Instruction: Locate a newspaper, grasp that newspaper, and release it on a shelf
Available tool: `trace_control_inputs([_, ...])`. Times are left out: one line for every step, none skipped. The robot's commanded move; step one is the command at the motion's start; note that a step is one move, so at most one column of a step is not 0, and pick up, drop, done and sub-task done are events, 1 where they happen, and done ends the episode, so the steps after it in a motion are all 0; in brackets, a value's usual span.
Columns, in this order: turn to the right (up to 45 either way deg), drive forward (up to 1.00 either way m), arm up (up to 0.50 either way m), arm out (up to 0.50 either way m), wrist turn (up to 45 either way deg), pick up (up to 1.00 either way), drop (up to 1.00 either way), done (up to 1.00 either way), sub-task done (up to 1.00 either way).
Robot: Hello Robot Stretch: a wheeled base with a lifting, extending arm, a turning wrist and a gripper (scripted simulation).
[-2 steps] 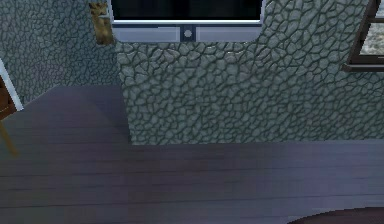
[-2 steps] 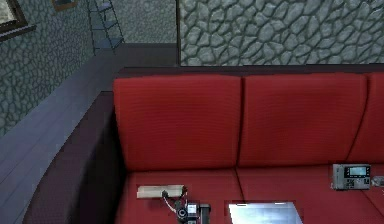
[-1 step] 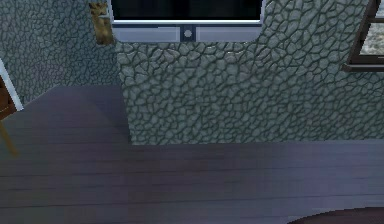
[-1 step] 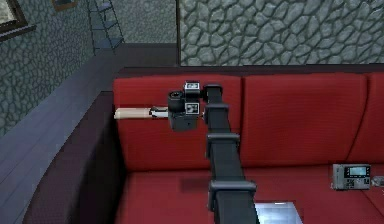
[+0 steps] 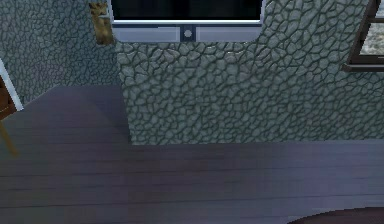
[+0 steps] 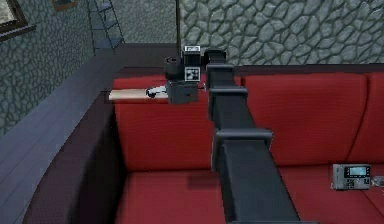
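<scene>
Where the dark arm rises from the arm side view's bottom edge, it passes over the seat of a red sofa. A small grey device with a dark face lies on that seat near the view's right edge, well apart from the arm. Farther out, the arm ends at two white marked squares. Left of them is the gripper, level with the top of the sofa's back cushion. The newspaper, a thin, flat, pale thing, shows against the sofa's far left corner, where the dark armrest meets the back. Its right end is at the gripper's fingers. They hold it out above the sofa. Behind the sofa stands a grey stone wall. Further left, a ladder-like frame leans in front of the wall, and the corner of a framed picture shows.

In the forward view, dark plank floor runs up to a wall of the same grey stone. A dark television with a pale grey frame is set on it. A brass fitting is on the wall at the upper left.
</scene>
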Motion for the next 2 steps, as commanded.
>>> trace_control_inputs([0.0,0.0,0.0,0.0,-45.0,0.0,0.0,0.0,0.0])
trace_control_inputs([0.0,0.0,0.0,0.0,-45.0,0.0,0.0,0.0,0.0])
